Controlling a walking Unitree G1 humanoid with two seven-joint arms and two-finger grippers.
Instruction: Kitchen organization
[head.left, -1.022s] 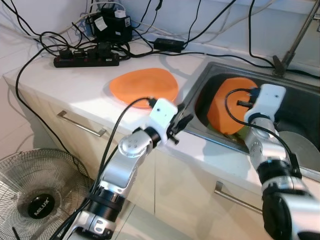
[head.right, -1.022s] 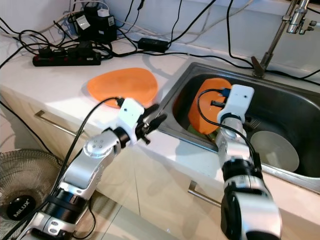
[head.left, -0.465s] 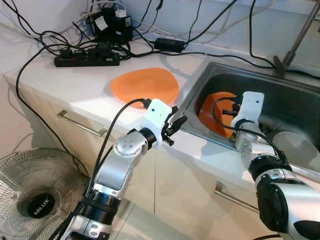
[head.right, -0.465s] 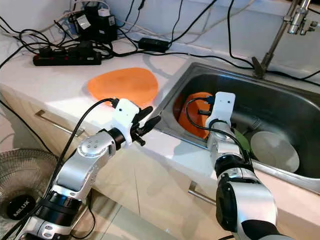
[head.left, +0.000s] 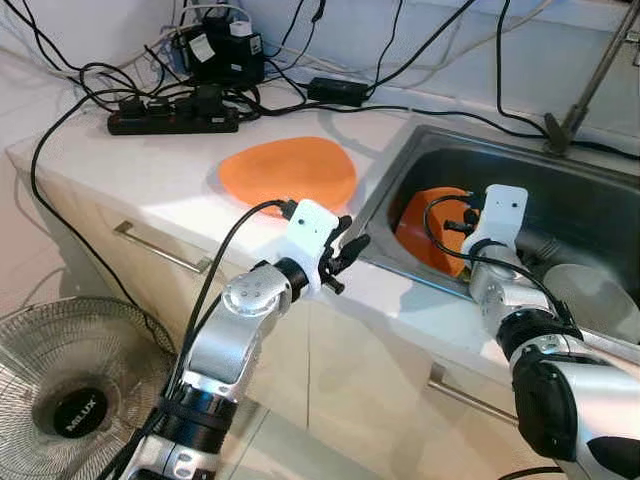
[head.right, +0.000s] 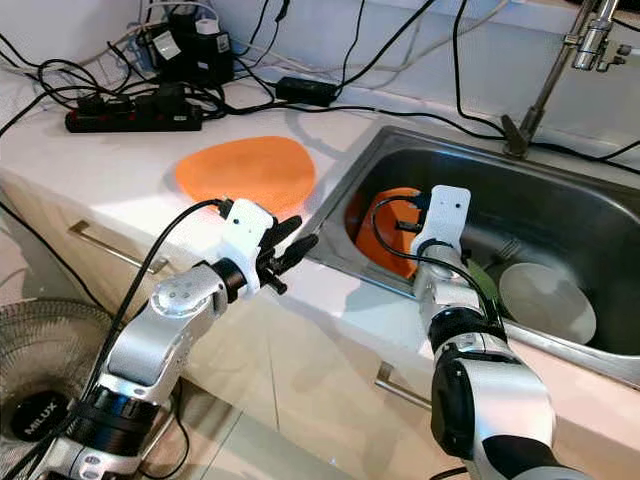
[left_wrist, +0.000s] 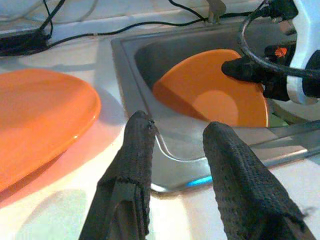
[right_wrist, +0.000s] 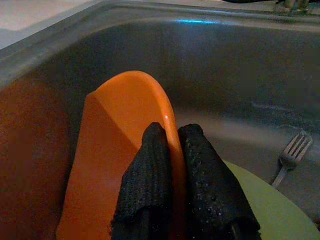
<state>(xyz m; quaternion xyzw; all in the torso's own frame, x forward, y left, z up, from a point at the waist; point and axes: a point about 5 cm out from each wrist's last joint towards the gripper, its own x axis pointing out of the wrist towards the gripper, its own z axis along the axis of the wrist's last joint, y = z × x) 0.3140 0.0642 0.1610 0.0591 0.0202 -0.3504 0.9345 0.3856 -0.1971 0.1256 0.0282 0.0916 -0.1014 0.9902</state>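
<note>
Down in sink (head.right: 560, 215): right pincer (right_wrist: 172, 165) clamped on orange plate (right_wrist: 120, 165) rim, lowered from a second ago, likely mid-transfer. Left pincer (left_wrist: 175, 150) open, over table (head.left: 150, 165).

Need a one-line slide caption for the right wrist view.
Right gripper pinching the rim of an orange plate standing on edge in the steel sink, fork nearby.

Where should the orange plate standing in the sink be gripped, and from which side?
By its raised upper rim, reaching in nearly level from the front. The orange plate stands on edge against the sink wall, so only that thin rim is free. The right end effector already pinches it there, one finger on each face.
</note>
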